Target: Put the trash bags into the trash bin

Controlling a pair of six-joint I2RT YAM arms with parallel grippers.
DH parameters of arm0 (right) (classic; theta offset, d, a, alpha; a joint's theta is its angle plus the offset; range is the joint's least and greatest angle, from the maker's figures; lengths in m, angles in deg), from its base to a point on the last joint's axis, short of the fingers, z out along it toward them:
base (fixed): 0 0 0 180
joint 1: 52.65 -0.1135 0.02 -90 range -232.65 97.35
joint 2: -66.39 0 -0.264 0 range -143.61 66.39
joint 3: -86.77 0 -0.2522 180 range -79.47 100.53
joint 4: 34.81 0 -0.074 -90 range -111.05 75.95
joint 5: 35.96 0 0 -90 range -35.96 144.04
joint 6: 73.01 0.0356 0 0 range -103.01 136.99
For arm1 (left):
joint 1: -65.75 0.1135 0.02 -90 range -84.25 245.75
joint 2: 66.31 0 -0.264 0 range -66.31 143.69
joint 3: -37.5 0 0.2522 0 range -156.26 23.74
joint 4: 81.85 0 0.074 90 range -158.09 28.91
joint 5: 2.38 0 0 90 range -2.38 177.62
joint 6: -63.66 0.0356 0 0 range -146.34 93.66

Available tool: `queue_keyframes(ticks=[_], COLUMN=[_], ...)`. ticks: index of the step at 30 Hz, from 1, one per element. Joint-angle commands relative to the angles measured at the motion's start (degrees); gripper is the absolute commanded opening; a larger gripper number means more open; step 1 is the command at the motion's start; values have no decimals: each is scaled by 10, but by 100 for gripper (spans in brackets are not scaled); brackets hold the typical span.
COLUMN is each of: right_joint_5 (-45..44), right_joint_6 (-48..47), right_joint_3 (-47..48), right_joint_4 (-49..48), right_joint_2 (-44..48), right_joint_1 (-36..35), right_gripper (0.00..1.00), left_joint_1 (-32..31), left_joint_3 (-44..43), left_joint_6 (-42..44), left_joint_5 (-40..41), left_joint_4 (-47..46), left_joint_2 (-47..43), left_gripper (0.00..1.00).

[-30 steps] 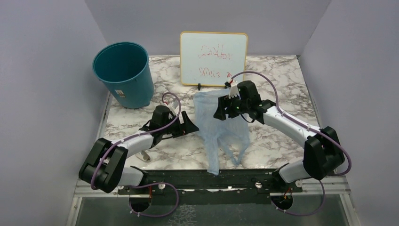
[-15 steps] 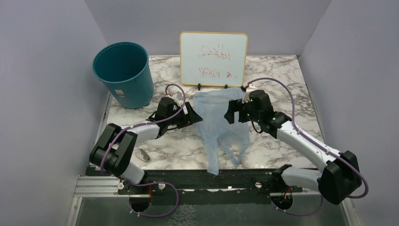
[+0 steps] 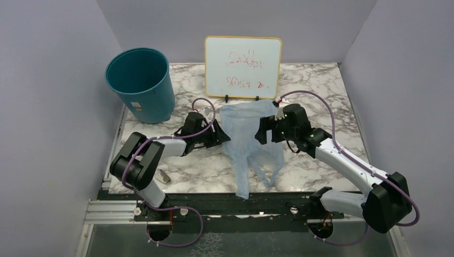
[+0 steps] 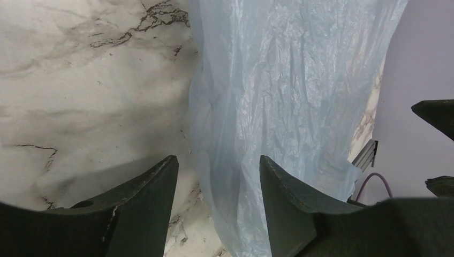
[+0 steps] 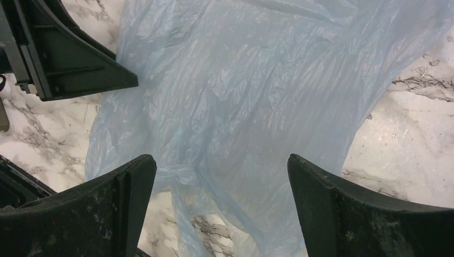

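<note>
- Light-blue, translucent film: the trash bag (image 3: 249,140) lies spread flat on the marble table (image 3: 321,91), its wide body just in front of the whiteboard (image 3: 243,67) and its handle loops trailing toward the near edge.
- Teal trash bin (image 3: 142,84): upright at the far left corner of the table, mouth open, well apart from the bag, with nothing visible inside.
- Left gripper (image 3: 220,138): low at the bag's left edge, fingers spread. In the left wrist view the bag's border (image 4: 278,123) runs into the gap between them, but nothing is pinched yet.
- Right gripper (image 3: 262,133): over the bag's right part, fingers spread wide. In the right wrist view the crinkled film (image 5: 257,118) fills the gap beneath them and the left gripper's finger (image 5: 69,59) shows at upper left.
- Step in hand, as judged: the approach to a first grasp; neither arm holds the bag.
- Next move, as judged: a finger must slide under the film's edge, or press down to gather a fold, before closing. The film is thin and likely to slip, so a bunched grip seems safer. Lifting should clear the trailing loops before the carry left to the bin.
</note>
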Motion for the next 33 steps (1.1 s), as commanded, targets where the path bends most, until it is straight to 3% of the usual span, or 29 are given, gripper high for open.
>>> queue_keyframes(ticks=[1, 9, 13, 17, 20, 27, 30, 33], right_joint_5=[6, 59, 138, 213, 222, 236, 253, 299], right_joint_6=[0, 61, 63, 79, 88, 115, 152, 195], right_joint_3=[11, -11, 8, -3, -10, -51, -79, -99], right_joint_4=[12, -11, 4, -21, -21, -17, -24, -53], right_joint_2=[13, -13, -42, -43, -24, 27, 14, -22], right_joint_1=[-3, -3, -3, -3, -7, -40, -45, -45], right_gripper=[98, 96, 94, 90, 90, 94, 94, 88], left_joint_1=[-6, -10, -11, -10, -11, -10, -10, -10], left_joint_3=[-23, -30, -35, -57, -71, -77, -75, -71], left_joint_6=[6, 16, 19, 21, 20, 14, 5, -6], left_joint_5=[3, 0, -4, -9, -7, 17, 20, 24], left_joint_4=[-23, -24, -25, -25, -25, -27, -37, -55], left_joint_2=[17, 22, 22, 22, 25, 30, 36, 40], left_gripper=[58, 38, 16, 7, 1, 0, 0, 0])
